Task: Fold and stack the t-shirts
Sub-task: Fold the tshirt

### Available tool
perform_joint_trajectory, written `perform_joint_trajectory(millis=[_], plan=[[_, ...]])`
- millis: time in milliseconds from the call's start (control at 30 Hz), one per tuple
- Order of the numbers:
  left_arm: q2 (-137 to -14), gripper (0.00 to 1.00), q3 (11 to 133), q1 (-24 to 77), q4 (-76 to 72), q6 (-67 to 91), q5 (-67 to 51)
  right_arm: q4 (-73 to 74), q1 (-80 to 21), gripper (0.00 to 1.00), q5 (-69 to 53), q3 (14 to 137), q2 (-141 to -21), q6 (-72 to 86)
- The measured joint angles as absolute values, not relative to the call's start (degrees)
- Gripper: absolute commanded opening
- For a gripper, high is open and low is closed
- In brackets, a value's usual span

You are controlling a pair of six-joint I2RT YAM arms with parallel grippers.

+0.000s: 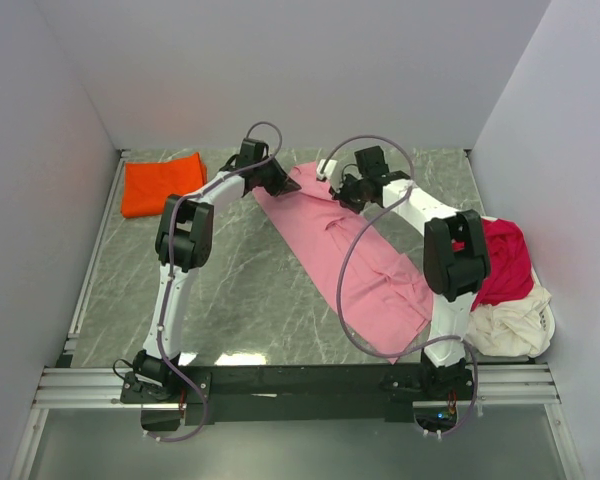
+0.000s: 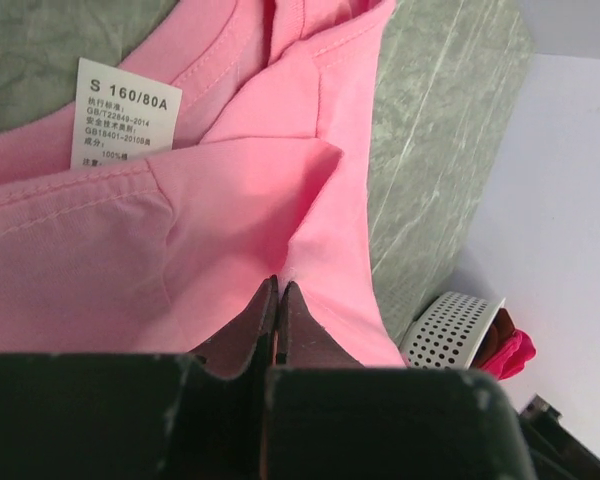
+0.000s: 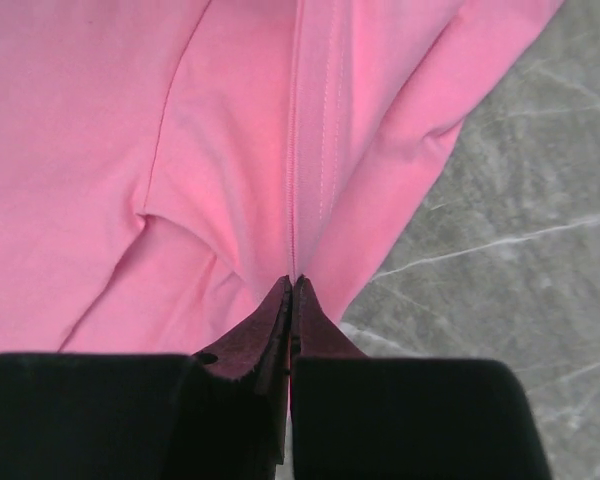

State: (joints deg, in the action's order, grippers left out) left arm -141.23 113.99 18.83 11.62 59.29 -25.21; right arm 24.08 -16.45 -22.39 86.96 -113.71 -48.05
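Right wrist view: the right claw [image 3: 293, 285] is clamped on a seamed edge of the pink shirt [image 3: 180, 150]. Left wrist view: the left claw [image 2: 280, 290] pinches that shirt near its collar label [image 2: 125, 112], with a white basket [image 2: 448, 322] beyond. From above, the shirt lies slantwise on the surface [image 1: 230, 290]; it seems best to carry both corners level and taut. The basket, right of the shirt, holds a crimson shirt [image 1: 505, 262] and a cream shirt [image 1: 505, 325].

Our left gripper [image 2: 278, 292] and right gripper [image 3: 292, 286] are both reached way forward, pinched tight on the pink t-shirt [image 2: 180, 230].
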Motion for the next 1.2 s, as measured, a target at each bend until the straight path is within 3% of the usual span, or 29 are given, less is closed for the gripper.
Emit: perform_joint_trajectory(millis=[833, 1000, 1100, 1200], plan=[[-141.5, 0.0, 114.1, 17.8, 9.7, 56.2, -26.3, 4.9, -28.5, 0.0, 9.8, 72.7, -112.3, -52.5], [-141.5, 0.01, 114.1, 17.6, 10.2, 56.0, -26.9, 4.3, -30.3, 0.13, 11.0, 70.9, -111.9, -52.4], [-141.5, 0.08, 114.1, 17.3, 10.5, 55.2, -26.6, 6.6, -30.9, 0.22, 10.4, 70.6, -110.8, -51.6], [-141.5, 0.22, 113.2, 16.4, 9.2, 54.6, -26.5, 10.9, -30.8, 0.25, 7.6, 70.6, -108.6, -49.5]])
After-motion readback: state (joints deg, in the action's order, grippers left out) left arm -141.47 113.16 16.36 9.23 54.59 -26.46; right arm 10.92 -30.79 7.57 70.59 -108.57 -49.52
